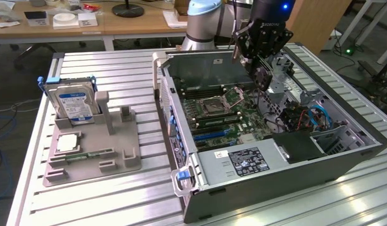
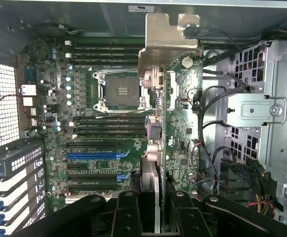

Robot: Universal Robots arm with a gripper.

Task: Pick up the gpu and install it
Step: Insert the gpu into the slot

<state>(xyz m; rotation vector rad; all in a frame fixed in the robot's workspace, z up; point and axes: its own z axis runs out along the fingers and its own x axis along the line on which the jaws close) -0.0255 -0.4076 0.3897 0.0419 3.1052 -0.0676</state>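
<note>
My gripper is shut on the gpu, a green card with a black cooler, and holds it upright in the air above the open computer case. The wrist view looks along the gpu's edge, with its silver end bracket at the far end and my black fingers clamped on both faces. Below the card lies the green motherboard with its socket and blue expansion slots. The card hangs over the motherboard's side nearest the drive cage, clear of the board.
A grey fixture on the exterior view's left holds a silver hard drive, a processor chip and a memory stick. Inside the case are a metal drive cage, loose cables and the power supply.
</note>
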